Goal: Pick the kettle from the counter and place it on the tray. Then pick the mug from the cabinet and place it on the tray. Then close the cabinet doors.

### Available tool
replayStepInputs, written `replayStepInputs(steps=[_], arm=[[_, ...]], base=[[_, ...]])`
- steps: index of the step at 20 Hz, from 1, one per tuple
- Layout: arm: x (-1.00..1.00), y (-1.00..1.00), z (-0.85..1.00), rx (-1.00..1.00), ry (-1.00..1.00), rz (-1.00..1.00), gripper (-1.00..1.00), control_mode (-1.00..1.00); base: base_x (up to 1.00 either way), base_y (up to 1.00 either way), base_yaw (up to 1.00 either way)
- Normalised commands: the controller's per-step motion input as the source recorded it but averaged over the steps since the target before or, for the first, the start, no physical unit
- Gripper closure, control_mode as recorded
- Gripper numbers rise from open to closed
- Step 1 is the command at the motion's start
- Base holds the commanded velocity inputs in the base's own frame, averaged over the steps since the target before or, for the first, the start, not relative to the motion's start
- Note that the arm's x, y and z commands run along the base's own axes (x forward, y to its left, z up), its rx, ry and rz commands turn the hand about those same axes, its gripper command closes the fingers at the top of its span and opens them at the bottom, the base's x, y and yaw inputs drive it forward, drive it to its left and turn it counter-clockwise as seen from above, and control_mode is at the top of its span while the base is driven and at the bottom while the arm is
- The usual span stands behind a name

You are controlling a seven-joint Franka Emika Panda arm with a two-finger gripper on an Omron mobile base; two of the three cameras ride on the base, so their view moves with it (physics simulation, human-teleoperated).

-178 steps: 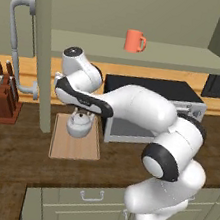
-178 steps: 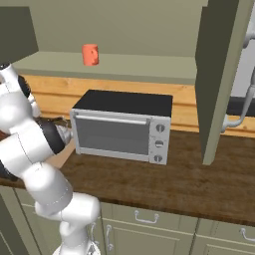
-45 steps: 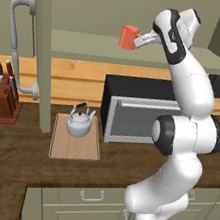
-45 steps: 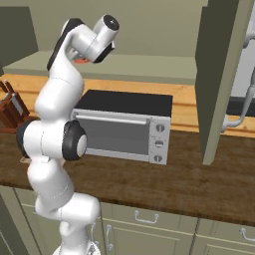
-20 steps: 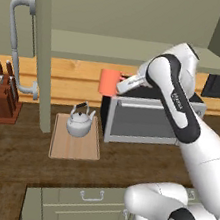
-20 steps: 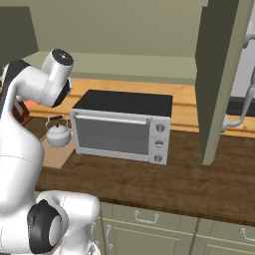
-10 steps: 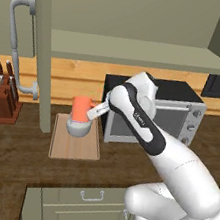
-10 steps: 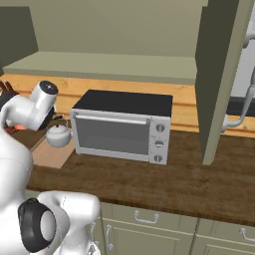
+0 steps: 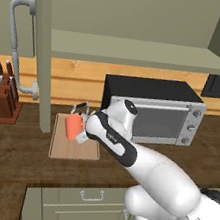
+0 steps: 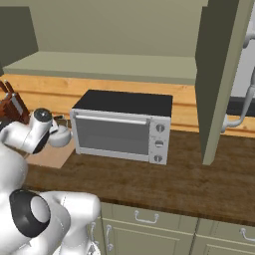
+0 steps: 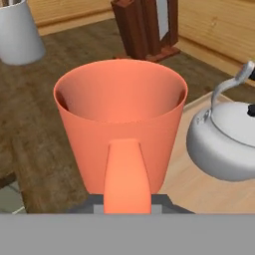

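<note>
Mug [image 9: 71, 126] in claw [image 9: 80, 129], above tray [image 9: 74, 148]

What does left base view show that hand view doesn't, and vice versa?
Left base alone: the toaster oven, the open cabinet's shelf, and the whole tray on the counter.
Hand view alone: the mug's hollow inside and its handle facing the camera, and part of the kettle's rounded body close beside it.
Both: the orange mug held by the gripper over the tray, the knife block, the wood-grain counter.
</note>
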Motion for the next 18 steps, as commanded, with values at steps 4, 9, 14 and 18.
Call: replayStepInputs(steps=[4, 9, 14, 18], arm=[[0.48, 0.00, -0.26, 0.04, 0.04, 0.00, 1.00, -1.00], [0.44, 0.00, -0.33, 0.03, 0.12, 0.00, 1.00, -1.00], [0.14, 0.01, -0.44, 0.00, 0.14, 0.00, 1.00, -1.00], [0.10, 0.22, -0.57, 0.00, 0.02, 0.00, 1.00, -1.00]], base=[[0.00, 0.00, 0.00], [0.00, 0.00, 0.00], [0.00, 0.00, 0.00], [0.00, 0.00, 0.00]])
